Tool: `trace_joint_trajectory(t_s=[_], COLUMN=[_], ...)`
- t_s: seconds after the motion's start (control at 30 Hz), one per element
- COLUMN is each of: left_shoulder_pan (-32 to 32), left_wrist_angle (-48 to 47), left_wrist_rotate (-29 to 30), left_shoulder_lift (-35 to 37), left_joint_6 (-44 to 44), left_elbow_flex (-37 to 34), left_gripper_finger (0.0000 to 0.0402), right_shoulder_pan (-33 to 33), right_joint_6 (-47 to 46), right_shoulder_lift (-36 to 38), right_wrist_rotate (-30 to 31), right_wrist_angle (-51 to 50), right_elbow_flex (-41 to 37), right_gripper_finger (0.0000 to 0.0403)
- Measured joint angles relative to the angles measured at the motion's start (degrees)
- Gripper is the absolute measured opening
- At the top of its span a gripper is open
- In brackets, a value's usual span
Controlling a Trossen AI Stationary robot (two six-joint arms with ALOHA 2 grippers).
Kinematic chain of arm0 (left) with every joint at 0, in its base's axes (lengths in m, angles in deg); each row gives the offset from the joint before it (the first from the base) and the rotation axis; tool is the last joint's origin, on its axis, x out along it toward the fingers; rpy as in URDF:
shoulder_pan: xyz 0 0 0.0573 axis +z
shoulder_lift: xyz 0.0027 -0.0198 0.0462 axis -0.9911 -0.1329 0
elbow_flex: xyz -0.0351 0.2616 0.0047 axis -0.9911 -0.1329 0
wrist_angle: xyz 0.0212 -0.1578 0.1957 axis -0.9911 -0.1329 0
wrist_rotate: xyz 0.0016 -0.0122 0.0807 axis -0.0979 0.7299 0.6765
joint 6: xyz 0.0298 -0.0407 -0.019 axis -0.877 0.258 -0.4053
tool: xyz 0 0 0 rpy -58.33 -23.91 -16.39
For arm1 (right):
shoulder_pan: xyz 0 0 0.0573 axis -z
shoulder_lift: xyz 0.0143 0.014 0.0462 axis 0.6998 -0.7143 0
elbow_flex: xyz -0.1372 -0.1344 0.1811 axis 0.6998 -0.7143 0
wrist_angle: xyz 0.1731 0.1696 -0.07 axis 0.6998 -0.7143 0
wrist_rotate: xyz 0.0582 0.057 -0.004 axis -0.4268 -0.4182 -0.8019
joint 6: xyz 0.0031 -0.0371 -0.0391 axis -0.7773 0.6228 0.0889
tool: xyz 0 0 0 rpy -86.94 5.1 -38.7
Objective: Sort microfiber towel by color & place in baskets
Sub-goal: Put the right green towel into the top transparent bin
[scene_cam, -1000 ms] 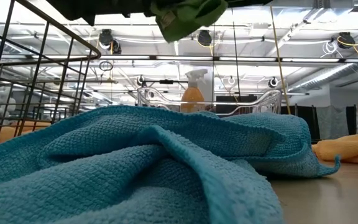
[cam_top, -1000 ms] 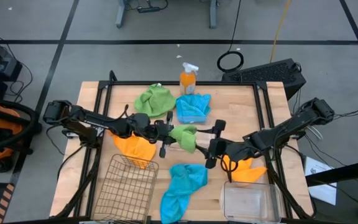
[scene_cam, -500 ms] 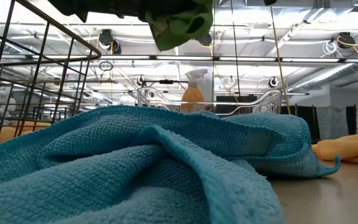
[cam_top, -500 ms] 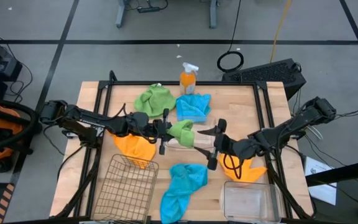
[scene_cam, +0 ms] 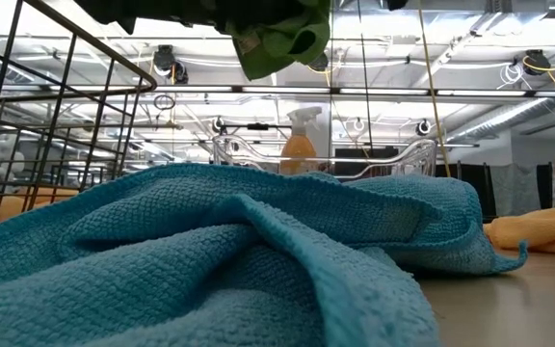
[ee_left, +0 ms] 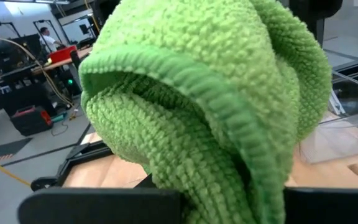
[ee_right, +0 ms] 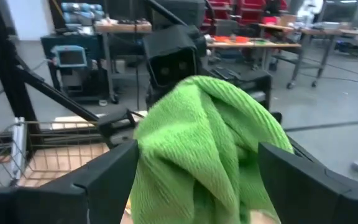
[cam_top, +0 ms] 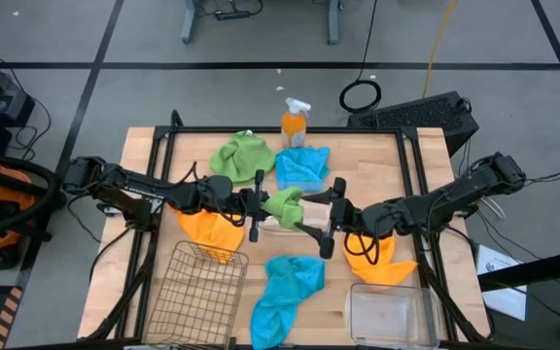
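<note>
Left tool clamps the green towel aloft mid-table so the wide-open right tool can straddle it for a handover.

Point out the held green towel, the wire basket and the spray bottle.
Held green towel [cam_top: 285,204]: high view, middle of the bunched cloth.
Wire basket [cam_top: 199,292]: high view, mesh floor.
Spray bottle [cam_top: 294,126]: high view, orange body.

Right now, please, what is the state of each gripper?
Left gripper: shut on the green towel.
Right gripper: open, fingers either side of that towel.
</note>
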State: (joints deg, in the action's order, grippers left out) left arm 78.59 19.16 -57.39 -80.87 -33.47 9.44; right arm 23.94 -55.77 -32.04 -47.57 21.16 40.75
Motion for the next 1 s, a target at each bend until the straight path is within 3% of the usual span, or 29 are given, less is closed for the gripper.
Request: trace_joint_trajectory(t_s=[0.33,0.43,0.57,0.67,0.77,0.9,1.0], left_shoulder_pan=[-0.19,-0.5,-0.89,-1.32,-2.06,-2.78,-2.8], left_wrist_angle=[0.12,-0.13,-1.11,-1.57,-1.61,-2.42,-5.46], left_wrist_rotate=[-1.26,-1.73,-4.48,-8.93,-7.99,-2.46,-1.11], left_shoulder_lift=[0.0,0.0,-0.02,-0.02,-0.02,-0.02,0.61], left_joint_6=[0.3,0.42,2.45,5.37,7.72,8.06,8.04], left_elbow_flex=[-0.01,-0.02,-0.02,-0.07,-0.09,-0.09,-0.09], left_gripper_finger=[0.0031,0.0037,0.0062,0.0108,0.0175,0.027,0.032], right_shoulder_pan=[4.02,4.37,4.4,4.33,4.31,4.4,4.29], right_joint_6=[5.01,5.98,6.38,6.96,7.83,8.09,7.75], right_shoulder_lift=[-6.64,-7.13,-7.04,-7.04,-6.89,-6.58,-5.27], right_wrist_rotate=[-8.42,-8.41,-8.54,-9.1,-9.13,-8.58,-8.32], right_wrist_angle=[7.77,8.06,7.72,6.86,5.88,4.27,0.46], right_elbow_flex=[0.0,0.0,0.0,0.0,0.0,0.0,0.0], right_gripper_finger=[0.0299,0.0255,0.0162,0.0084,0.0019,0.0019,0.0017])
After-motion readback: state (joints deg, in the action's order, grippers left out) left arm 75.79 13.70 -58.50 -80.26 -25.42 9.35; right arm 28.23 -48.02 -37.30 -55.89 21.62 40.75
